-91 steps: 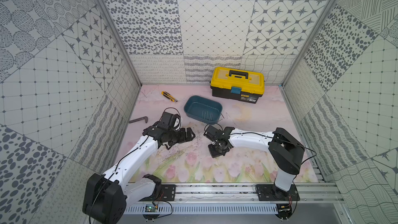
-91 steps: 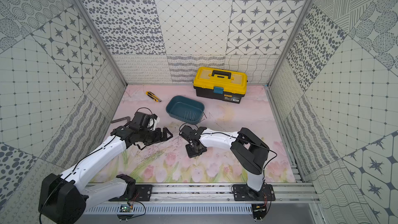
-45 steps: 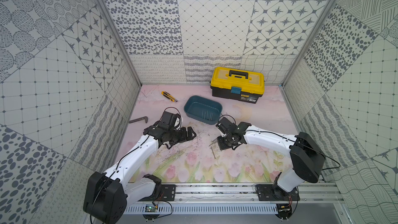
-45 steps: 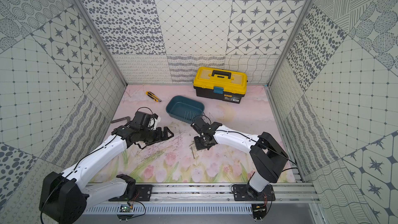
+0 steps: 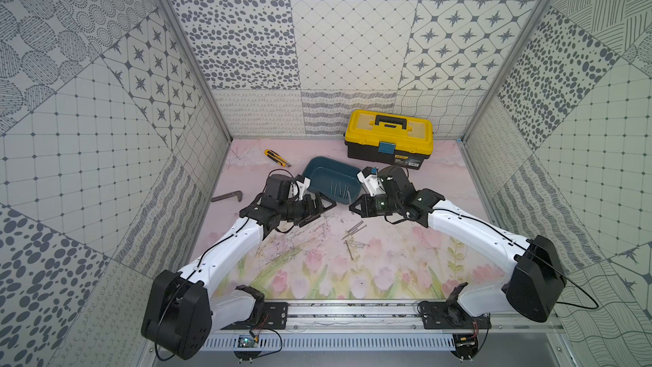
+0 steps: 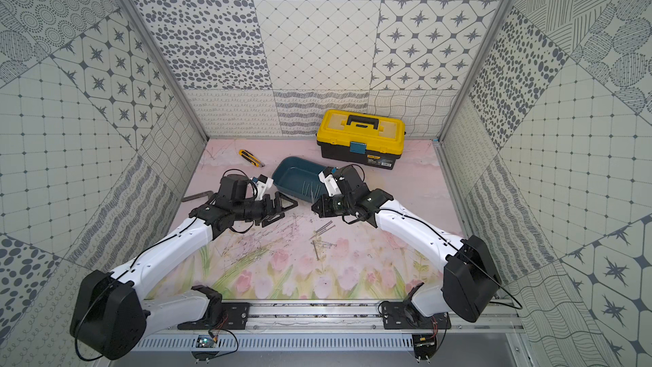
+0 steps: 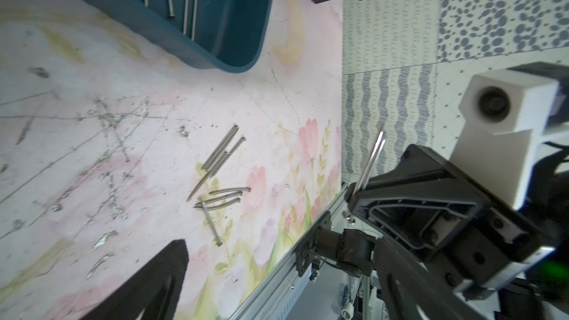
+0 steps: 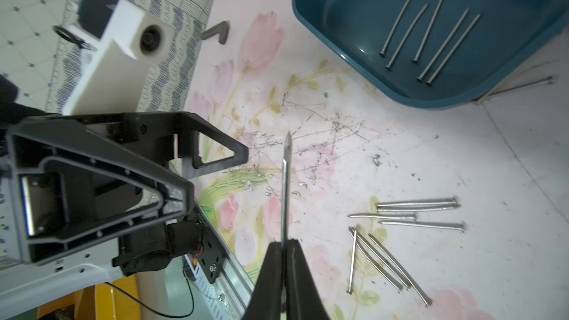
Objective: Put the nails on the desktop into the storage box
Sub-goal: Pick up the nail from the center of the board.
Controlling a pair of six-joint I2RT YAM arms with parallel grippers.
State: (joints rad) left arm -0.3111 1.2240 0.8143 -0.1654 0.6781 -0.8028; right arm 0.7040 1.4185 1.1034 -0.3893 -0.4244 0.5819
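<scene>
My right gripper (image 5: 352,208) (image 8: 284,243) is shut on two thin grey nails (image 7: 369,164) that stick out past its fingertips. It hangs above the desktop (image 5: 388,248), just in front of the teal storage box (image 5: 323,174) (image 6: 293,174). Several nails (image 8: 431,35) lie inside the box. More loose nails (image 5: 354,238) (image 8: 415,207) lie in two small heaps on the desktop. My left gripper (image 5: 319,211) (image 6: 282,211) stands open and empty, facing the right one near the box's front left corner.
A yellow-and-black toolbox (image 5: 388,141) stands at the back wall behind the box. A yellow utility knife (image 5: 277,157) lies at the back left and a dark L-shaped bar (image 5: 227,196) by the left wall. One stray nail (image 8: 520,86) lies against the box's outer side.
My right gripper has lifted off the nail heap with nails in it and moved back towards the storage box. The left arm has moved a little up and to the side.
</scene>
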